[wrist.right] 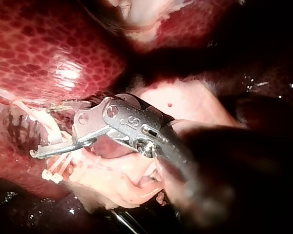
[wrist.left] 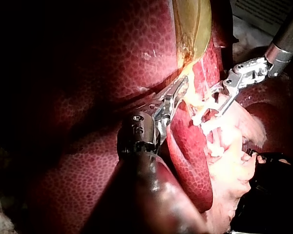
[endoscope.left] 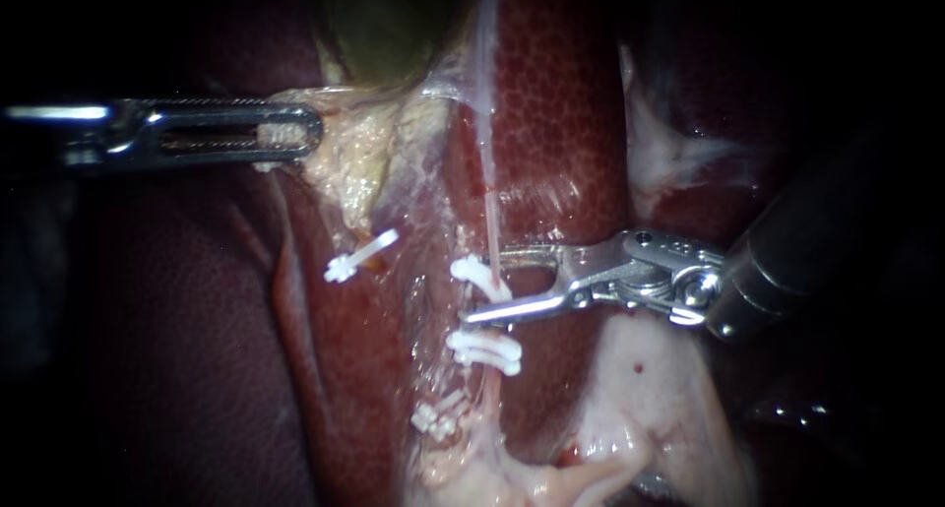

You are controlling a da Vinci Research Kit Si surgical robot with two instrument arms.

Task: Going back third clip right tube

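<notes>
At the upper left, pale tissue [endoscope.left: 356, 162] is gripped by the left instrument's [endoscope.left: 307, 133] end effector. Mid-frame, the right instrument's [endoscope.left: 482, 288] end effector is held open around a clip [endoscope.left: 470, 269] on the tube [endoscope.left: 489, 212].

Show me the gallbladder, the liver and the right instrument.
gallbladder [endoscope.left: 389, 30]: endoscope view, on its greenish body.
liver [endoscope.left: 556, 103]: endoscope view, on its speckled red surface.
right instrument [endoscope.left: 484, 285]: endoscope view, midway between its jaw tips.

Gallbladder [endoscope.left: 389, 25] cut off by top edge; liver [endoscope.left: 561, 123] too dark L+R.
</notes>
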